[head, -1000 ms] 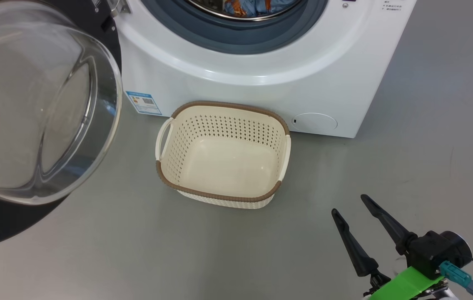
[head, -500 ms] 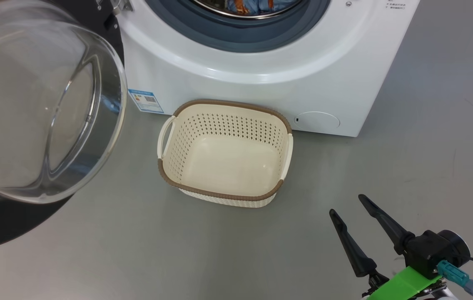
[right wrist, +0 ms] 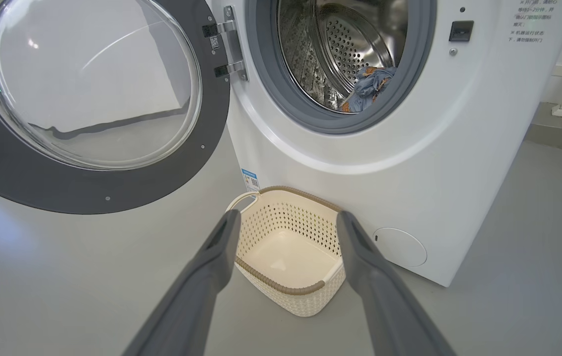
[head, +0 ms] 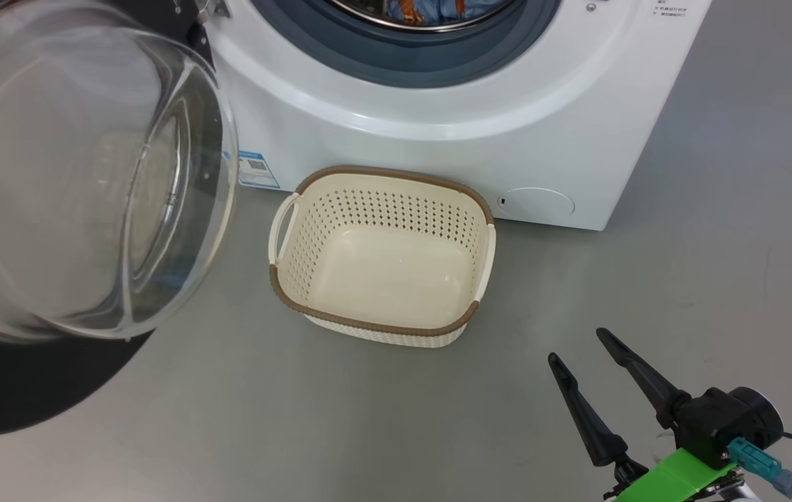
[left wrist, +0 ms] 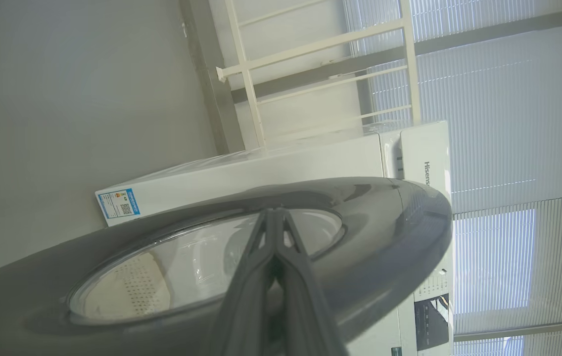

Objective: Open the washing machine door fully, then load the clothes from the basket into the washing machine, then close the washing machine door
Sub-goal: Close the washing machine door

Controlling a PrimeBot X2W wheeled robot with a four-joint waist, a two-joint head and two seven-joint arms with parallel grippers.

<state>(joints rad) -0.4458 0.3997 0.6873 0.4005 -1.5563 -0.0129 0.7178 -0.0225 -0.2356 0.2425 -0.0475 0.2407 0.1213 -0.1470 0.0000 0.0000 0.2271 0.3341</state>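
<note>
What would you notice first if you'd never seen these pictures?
The big round washing machine door stands open on the left, its glass bowl bulging out. In front of the washing machine sits the empty cream basket, and the blue clothes lie inside the drum.

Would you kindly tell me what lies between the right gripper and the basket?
Nothing but bare grey floor: in the head view the open right gripper sits apart from the basket.

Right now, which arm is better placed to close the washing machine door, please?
Left: the left gripper, shut, is at the outer face of the washing machine door; the right gripper hangs open right of the basket.
</note>
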